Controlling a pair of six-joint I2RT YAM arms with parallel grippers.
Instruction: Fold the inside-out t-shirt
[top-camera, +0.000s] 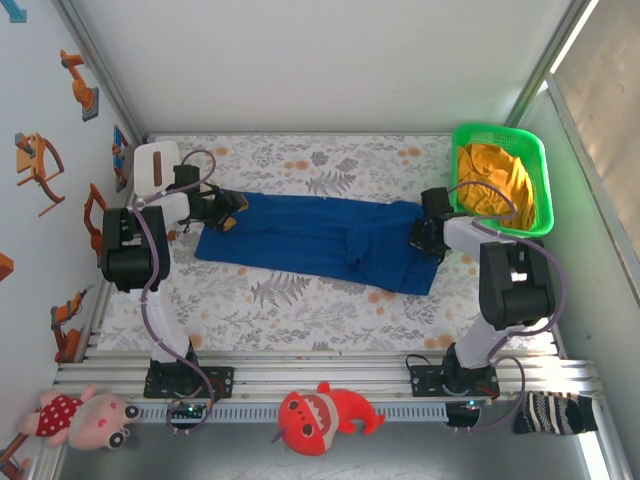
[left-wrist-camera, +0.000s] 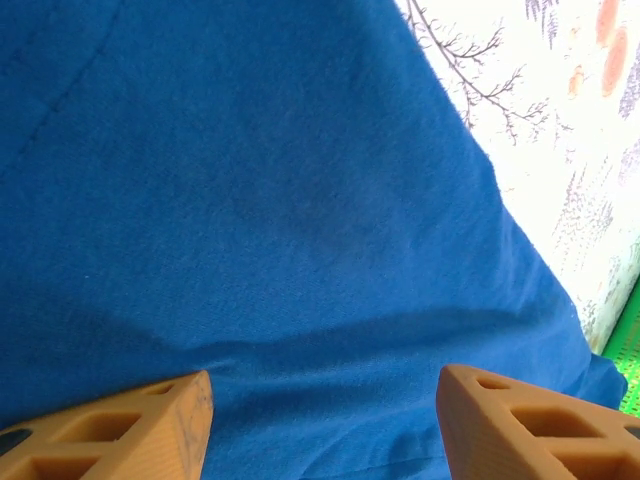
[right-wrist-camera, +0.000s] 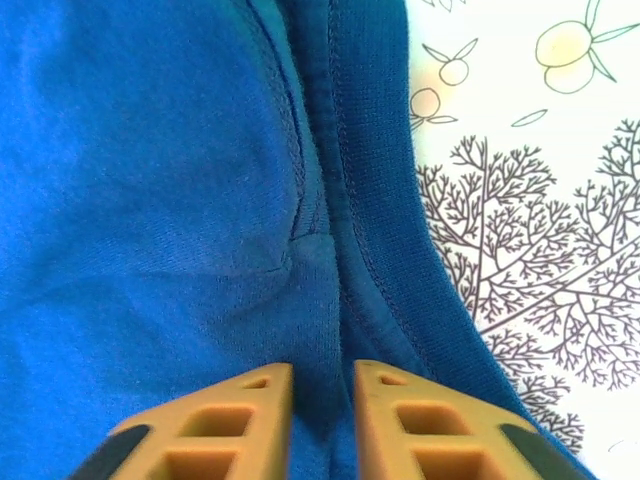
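Floral tablecloth (top-camera: 300, 300) carries the t-shirt (top-camera: 310, 235), laid out flat between both arms. Left gripper (left-wrist-camera: 325, 400): fingers apart above the cloth, holding nothing. Right gripper (right-wrist-camera: 322, 385): fingers pinched on a seam ridge. Cloth looks light and limp; you should grip it at stitched hems.

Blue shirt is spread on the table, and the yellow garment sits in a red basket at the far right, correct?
No, the basket is green, not red; the top view shows it. The rest stands: the blue shirt is spread on the table and the yellow garment sits in that basket at the far right.
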